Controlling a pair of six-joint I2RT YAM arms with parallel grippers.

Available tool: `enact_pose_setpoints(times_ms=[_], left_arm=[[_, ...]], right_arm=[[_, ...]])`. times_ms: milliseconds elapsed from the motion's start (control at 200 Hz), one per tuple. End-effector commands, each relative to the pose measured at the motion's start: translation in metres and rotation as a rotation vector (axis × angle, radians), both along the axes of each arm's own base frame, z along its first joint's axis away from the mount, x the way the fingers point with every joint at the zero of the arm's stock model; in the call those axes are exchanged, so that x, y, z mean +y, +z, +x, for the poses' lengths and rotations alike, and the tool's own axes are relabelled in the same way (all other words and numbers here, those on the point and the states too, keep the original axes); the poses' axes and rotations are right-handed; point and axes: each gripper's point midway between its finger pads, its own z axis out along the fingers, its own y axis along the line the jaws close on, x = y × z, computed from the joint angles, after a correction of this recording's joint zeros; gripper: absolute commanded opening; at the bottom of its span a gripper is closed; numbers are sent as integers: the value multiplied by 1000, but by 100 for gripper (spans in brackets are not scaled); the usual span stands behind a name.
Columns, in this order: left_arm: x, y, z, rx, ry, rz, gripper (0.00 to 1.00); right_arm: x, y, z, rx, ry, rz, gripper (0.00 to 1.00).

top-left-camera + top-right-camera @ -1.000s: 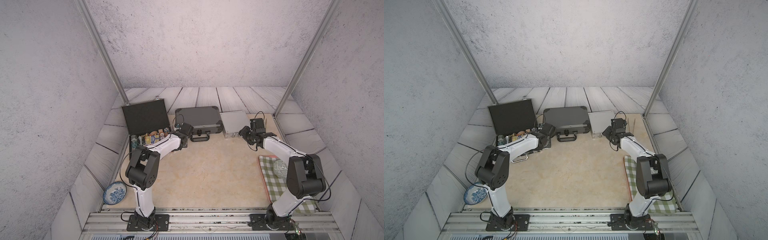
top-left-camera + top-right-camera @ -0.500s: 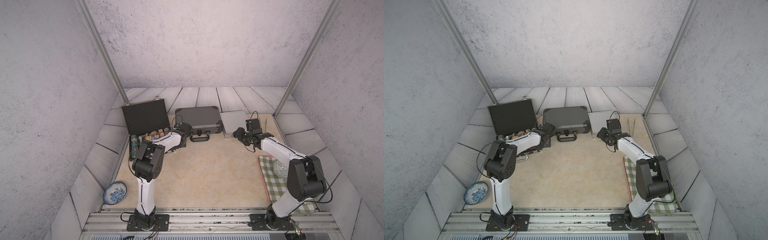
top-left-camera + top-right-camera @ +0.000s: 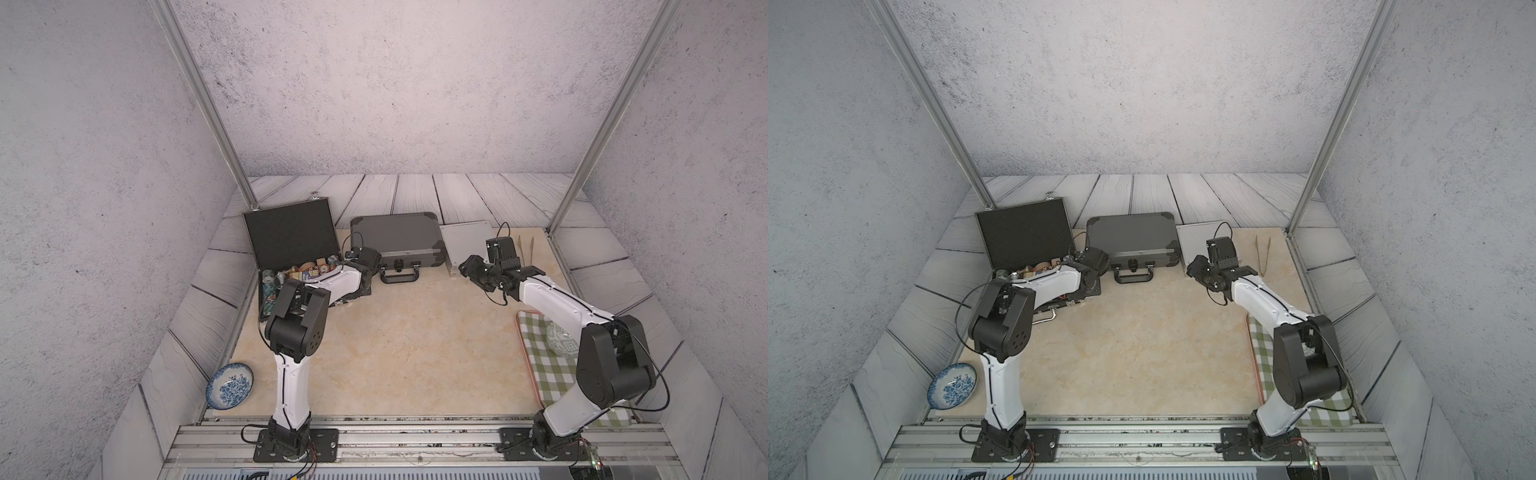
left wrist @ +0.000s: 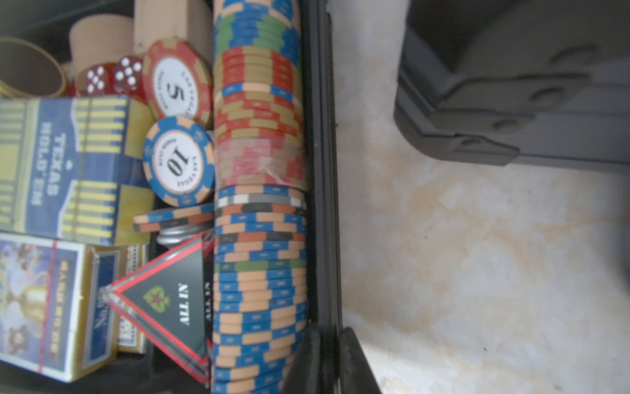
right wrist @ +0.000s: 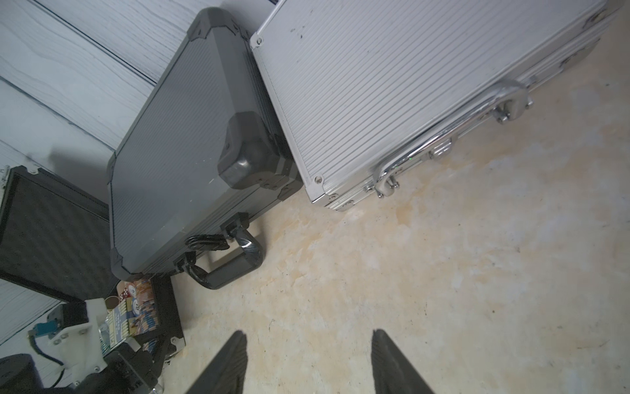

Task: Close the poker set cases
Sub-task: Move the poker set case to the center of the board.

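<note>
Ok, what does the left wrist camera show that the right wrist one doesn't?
Only left wrist: readable print: a red poker chip marked 5, a blue poker chip marked 10, a blue-and-yellow card box lettered Texas Hold'em. Only right wrist: the closed silver ribbed aluminium case and the open right claw. Both: the dark-grey ribbed case with black corners, the open flat black case, the beige tabletop.

Seen from above and both wrists.
From high at the front, down over the desk (image 3: 415, 353); left, close onto the open black case (image 4: 324, 170); right, farther off, onto grey case (image 5: 170, 153) and silver case (image 5: 409, 68), shared with both top views.
</note>
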Motion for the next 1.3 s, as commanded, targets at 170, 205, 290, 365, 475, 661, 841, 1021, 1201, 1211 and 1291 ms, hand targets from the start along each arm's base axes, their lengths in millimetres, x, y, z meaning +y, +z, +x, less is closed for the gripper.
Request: enact_pose_setpoints(times_ms=[170, 205, 290, 365, 475, 661, 841, 1021, 1201, 1211, 1291], left_arm=[[14, -17, -68, 106, 123, -27, 11], [13, -16, -72, 101, 130, -12, 11], [15, -14, -81, 81, 154, 13, 11], [17, -15, -88, 77, 170, 21, 11], [17, -14, -96, 74, 172, 23, 10], [-2, -19, -101, 87, 134, -17, 10], [-26, -25, -94, 100, 126, -80, 10], [-41, -30, -94, 103, 199, -152, 9], [-50, -23, -97, 64, 266, -172, 9], [-51, -22, -97, 60, 268, -173, 9], [-59, -18, -97, 41, 276, -182, 9]], right_arm=[[3, 29, -7, -54, 15, 30, 59], [4, 30, -8, -55, 16, 32, 59], [4, 31, -9, -56, 19, 32, 59], [3, 31, -11, -55, 19, 29, 59], [2, 32, -13, -55, 20, 23, 59], [5, 36, -12, -66, 22, 30, 59], [8, 36, -14, -65, 33, 28, 59], [5, 39, -17, -71, 31, 17, 59], [4, 41, -20, -75, 34, 11, 59], [4, 41, -20, -76, 34, 11, 59], [4, 42, -22, -77, 38, 11, 59]])
